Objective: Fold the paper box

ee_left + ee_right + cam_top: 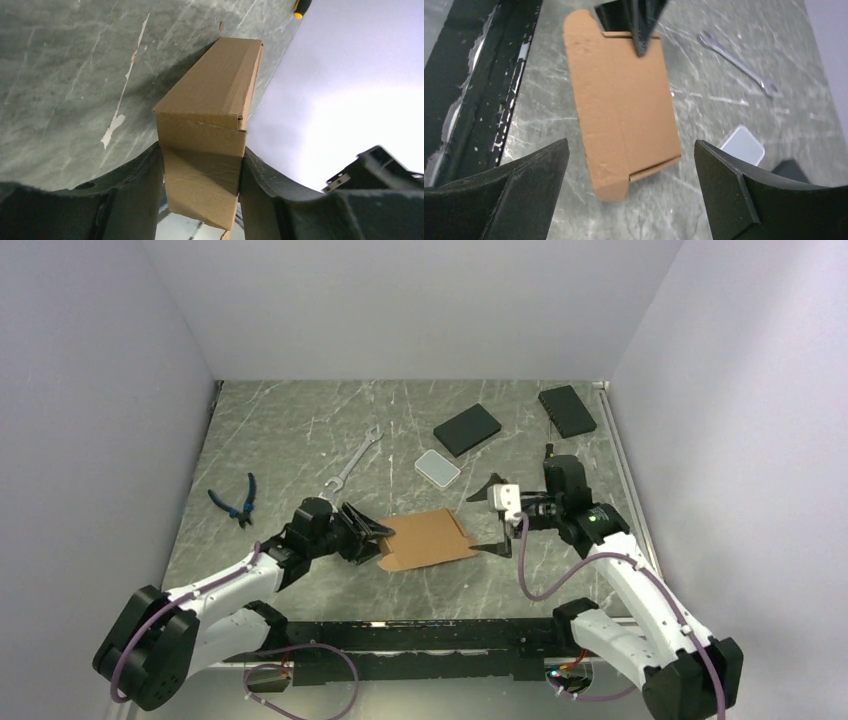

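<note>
Marble table (290,440): left gripper (380,540) clamps paper box (430,540), hiding its end; right gripper (485,520) spread wide.

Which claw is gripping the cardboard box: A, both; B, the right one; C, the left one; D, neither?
C: the left claw presses on both sides of one end of the cardboard box, while the right claw hangs wide open, not closed on it.

Grey marbled table (300,430) carries paper box (425,540), wrench (353,464), pliers (238,500), white case (437,468), two black slabs (467,429) (567,410).
</note>
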Tool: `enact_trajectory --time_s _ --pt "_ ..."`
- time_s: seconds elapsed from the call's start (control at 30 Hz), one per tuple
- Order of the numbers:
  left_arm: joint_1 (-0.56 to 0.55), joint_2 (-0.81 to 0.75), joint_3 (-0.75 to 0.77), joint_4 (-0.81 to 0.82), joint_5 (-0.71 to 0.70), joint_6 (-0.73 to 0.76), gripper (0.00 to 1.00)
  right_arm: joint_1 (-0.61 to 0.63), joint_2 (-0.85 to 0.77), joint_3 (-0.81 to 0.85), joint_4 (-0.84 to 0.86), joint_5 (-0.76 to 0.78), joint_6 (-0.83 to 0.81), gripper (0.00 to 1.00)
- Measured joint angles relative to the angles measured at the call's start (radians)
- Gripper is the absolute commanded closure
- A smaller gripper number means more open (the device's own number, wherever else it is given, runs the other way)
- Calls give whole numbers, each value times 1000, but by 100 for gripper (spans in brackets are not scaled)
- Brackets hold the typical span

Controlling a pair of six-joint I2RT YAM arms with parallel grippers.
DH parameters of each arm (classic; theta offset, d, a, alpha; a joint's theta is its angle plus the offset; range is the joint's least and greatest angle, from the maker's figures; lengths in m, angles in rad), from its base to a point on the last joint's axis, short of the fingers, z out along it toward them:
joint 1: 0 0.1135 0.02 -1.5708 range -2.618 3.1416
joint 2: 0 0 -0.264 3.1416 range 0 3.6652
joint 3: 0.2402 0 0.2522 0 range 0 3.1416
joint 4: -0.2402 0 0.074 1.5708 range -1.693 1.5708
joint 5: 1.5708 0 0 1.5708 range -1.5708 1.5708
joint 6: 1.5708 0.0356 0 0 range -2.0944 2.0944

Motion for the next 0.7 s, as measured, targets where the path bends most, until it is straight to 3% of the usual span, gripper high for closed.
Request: enact_trajectory --time_s 0.1,0.2,0.7 --pt "0 16 16 -27 6 -72 73 97 1 -9 -33 14 -156 0" --pt "0 31 15 -17 19 -151 73 175 48 -35 -10 97 -213 0" --pt "0 129 -2 109 55 -365 73 479 99 -184 303 576 -209 0"
